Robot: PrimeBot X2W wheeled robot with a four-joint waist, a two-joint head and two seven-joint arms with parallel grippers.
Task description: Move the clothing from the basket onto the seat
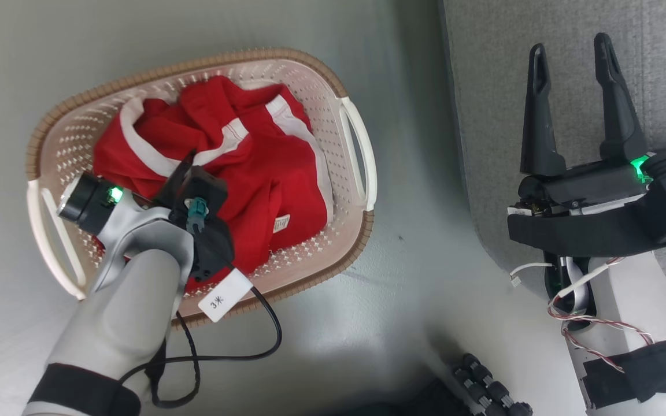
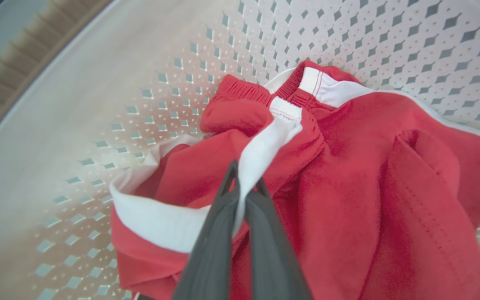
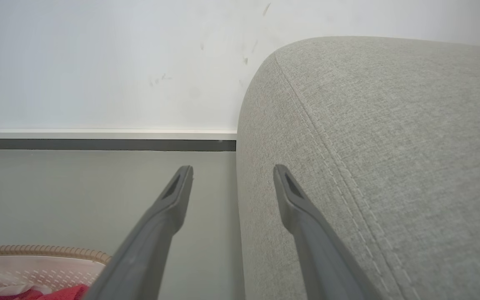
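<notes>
The cream basket with its brown rim stands on the floor at centre left, and the red clothing with white trim lies crumpled inside. My left gripper reaches down into it. In the left wrist view that left gripper is shut on a fold of white trim of the clothing, close to the perforated basket wall. My right gripper is open and holds nothing, hovering at the edge of the grey seat. In the right wrist view the right gripper points past the seat corner.
Grey floor separates the basket from the seat. A black cable with a white tag hangs off my left wrist. A wall with a dark skirting strip stands beyond. The basket rim shows low left of the right fingers.
</notes>
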